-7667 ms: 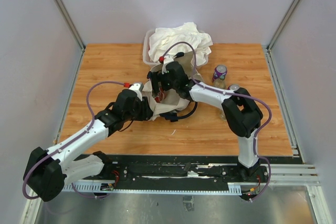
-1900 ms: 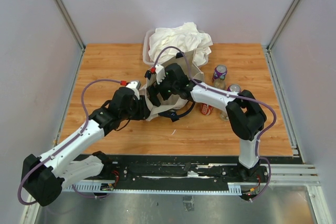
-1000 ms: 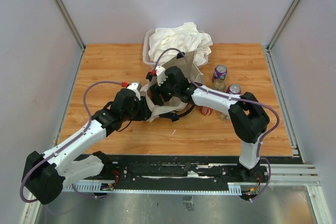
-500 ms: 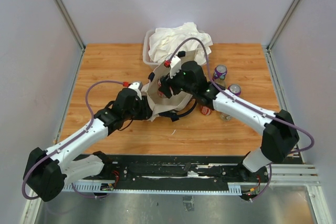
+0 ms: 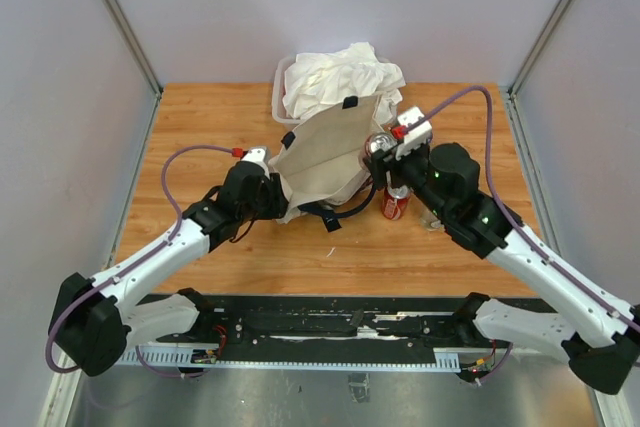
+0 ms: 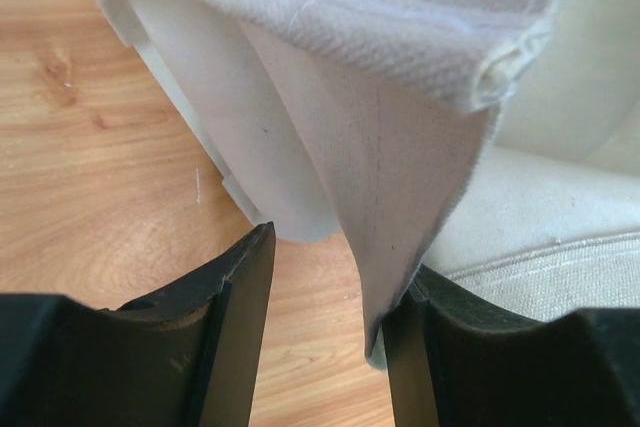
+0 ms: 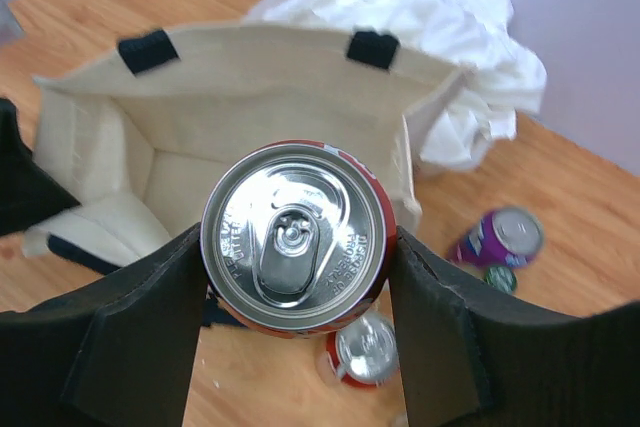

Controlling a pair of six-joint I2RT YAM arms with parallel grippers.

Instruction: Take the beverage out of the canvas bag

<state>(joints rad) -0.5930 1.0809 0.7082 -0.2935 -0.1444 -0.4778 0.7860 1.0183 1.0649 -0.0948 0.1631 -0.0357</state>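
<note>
Over on the left, the left gripper (image 6: 325,297) sits at the near corner of the canvas bag (image 5: 325,152). Its jaws are apart, and a fold of canvas hangs between them, touching only one finger. From where I stand nothing looks pinched. If so, the bag is propped rather than held, and its raised side could flop over or be dragged if the other arm brushes it.

Further right, the right gripper (image 7: 297,292) is clamped on the sides of a red can (image 5: 378,146). It holds the can tilted just beside the bag's right edge, lifted off the table (image 5: 200,117). The can looks smooth, so a slack squeeze could let it slide. Right below stands another red can (image 5: 394,204), with a purple can (image 7: 497,237) nearby. Set down carelessly, the held one could knock them over.
</note>
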